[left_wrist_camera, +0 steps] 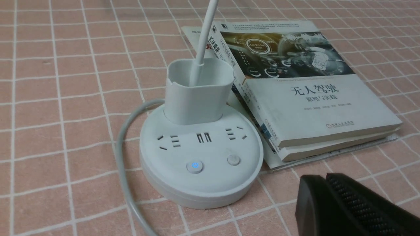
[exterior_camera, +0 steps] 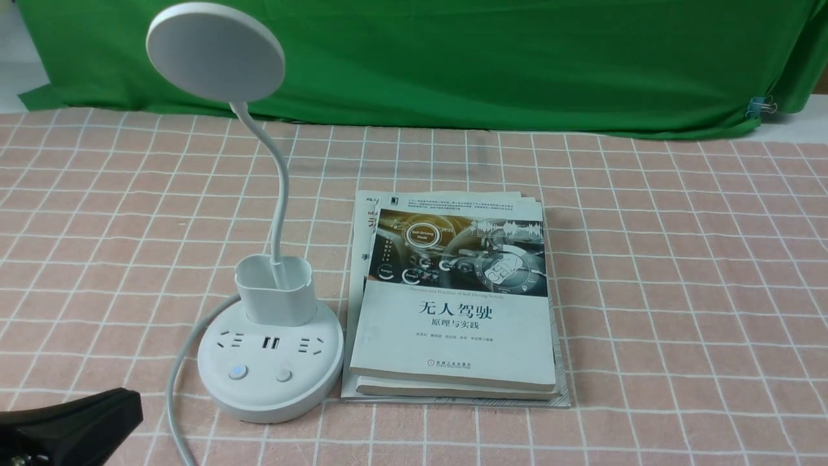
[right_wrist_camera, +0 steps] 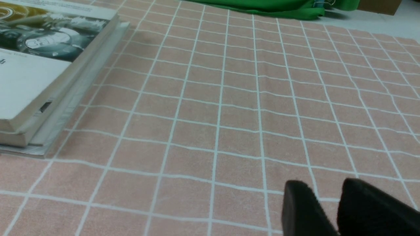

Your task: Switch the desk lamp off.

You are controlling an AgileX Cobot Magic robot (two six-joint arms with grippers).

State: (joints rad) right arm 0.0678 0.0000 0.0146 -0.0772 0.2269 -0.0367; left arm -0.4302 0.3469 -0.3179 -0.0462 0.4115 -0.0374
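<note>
We take the stack of white paperback books [exterior_camera: 453, 336], lying on the pink checked tablecloth [exterior_camera: 679, 291], as our mark. The white plastic desk lamp [exterior_camera: 270, 362] stands just beside the books on their left. Its round base nearly touches them, and its thin neck rises from the small cup holder to the flat disc head, high up and well to the left of the books. A grey cord [exterior_camera: 178, 362] leaves the base on the side away from the books.

As we judge it, the press is already done. The round button with the blue glow [exterior_camera: 237, 372], the one of the pair farther from the books, is lit, while the plain round button [exterior_camera: 283, 375] nearer them is dark. We see only the back of the disc, so we cannot say whether it shines.

The left gripper [left_wrist_camera: 323, 183] hangs low on the lamp's side of the books, short of the base and touching nothing, with its black fingers pressed together. The right gripper [right_wrist_camera: 328, 193] sits beyond the books' opposite edge, well apart from them. Its tips are a little apart and hold nothing. What remains, we think, is only to draw the left gripper back.
</note>
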